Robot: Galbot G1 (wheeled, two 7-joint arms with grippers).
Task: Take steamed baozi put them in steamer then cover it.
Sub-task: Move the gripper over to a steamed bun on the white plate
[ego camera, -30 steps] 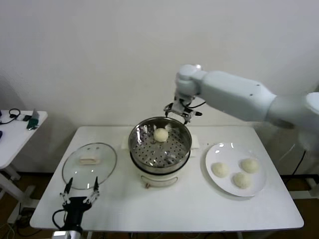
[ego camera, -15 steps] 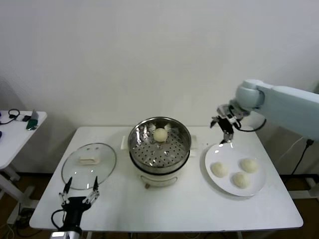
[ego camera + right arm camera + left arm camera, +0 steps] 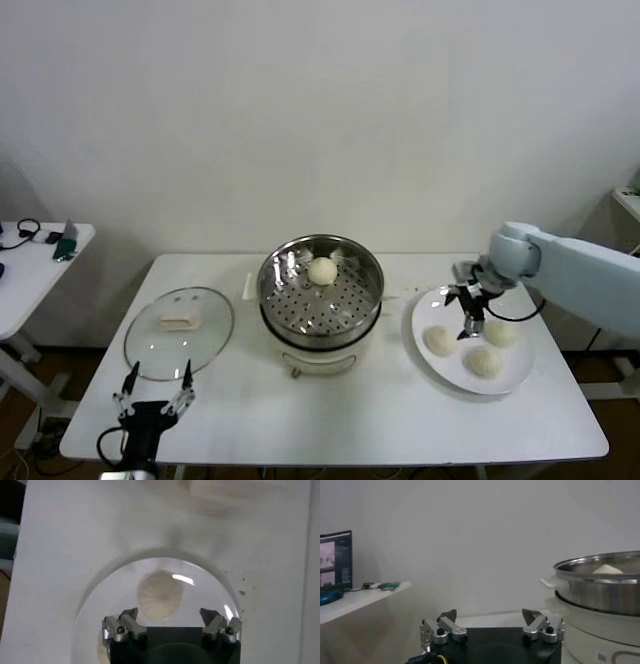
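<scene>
Hovering over the white plate [image 3: 440,370], the right gripper [image 3: 470,318] has its fingers spread apart and holds nothing. Three baozi [image 3: 440,340] wait on that plate, and in the right wrist view one bun [image 3: 159,595] sits right below the open fingers. One more bun [image 3: 322,270] is already in the steamer [image 3: 320,290], near its back wall. These buns look soft, light and squishy, so I think a hard squeeze would dent them. The best place to hold one is probably around its round sides, low down, with a gentle pinch. The glass cover [image 3: 179,331] lies flat on the table [image 3: 330,420] to the left of the steamer. It looks stiff and breakable, and its cream bar handle [image 3: 180,322] seems the safest spot to grab. The left gripper [image 3: 153,397] waits near the table's front edge, close to the cover, also spread open.
</scene>
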